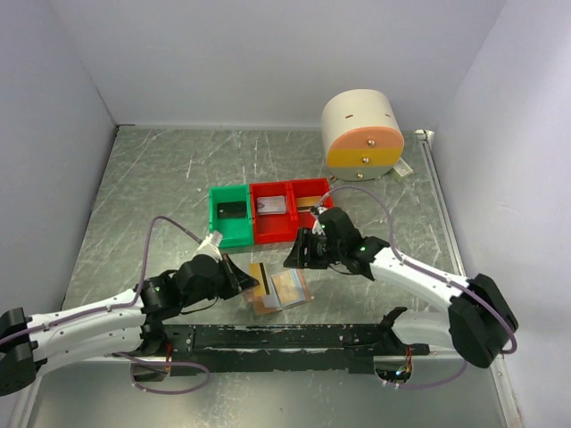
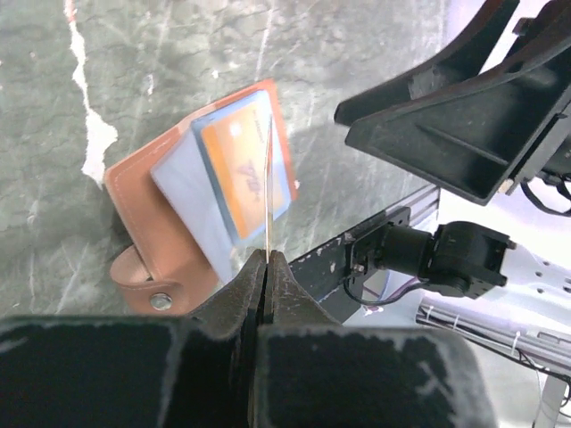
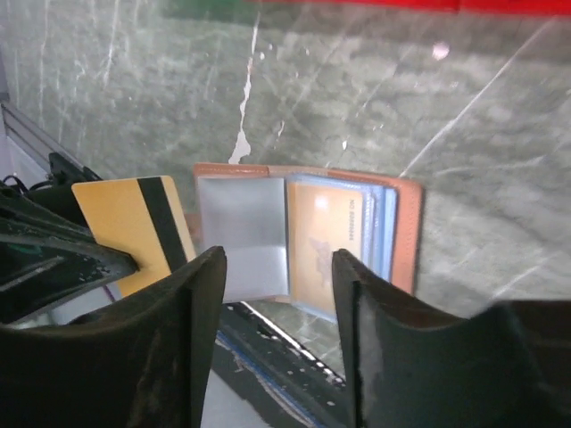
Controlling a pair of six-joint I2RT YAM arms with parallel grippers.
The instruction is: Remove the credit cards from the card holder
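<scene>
Gold credit card point(image 3: 134, 223) on edge in clenched left gripper point(image 2: 266, 259), card holder point(image 1: 281, 287) open flat beside, right gripper point(image 3: 278, 257) parted, empty, streaked grey table point(image 1: 161, 196), white walls point(image 1: 268, 53)

The table point(image 1: 152, 178) is a dull grey marble-patterned top with pale veins. The card holder point(image 2: 147, 223) is smooth tan leather with a stitched edge and a shiny metal snap stud point(image 2: 161, 300). Its inner sleeves point(image 3: 241, 236) are pale, semi-clear plastic with a soft gloss. The gold credit card point(image 3: 134, 223) is glossy plastic with a black stripe. The green bin point(image 1: 234, 239) and red bins point(image 1: 272, 234) are smooth hard plastic. The left gripper point(image 2: 267, 260) and right gripper point(image 3: 278, 259) are matt black plastic, scuffed pale at the edges.
</scene>
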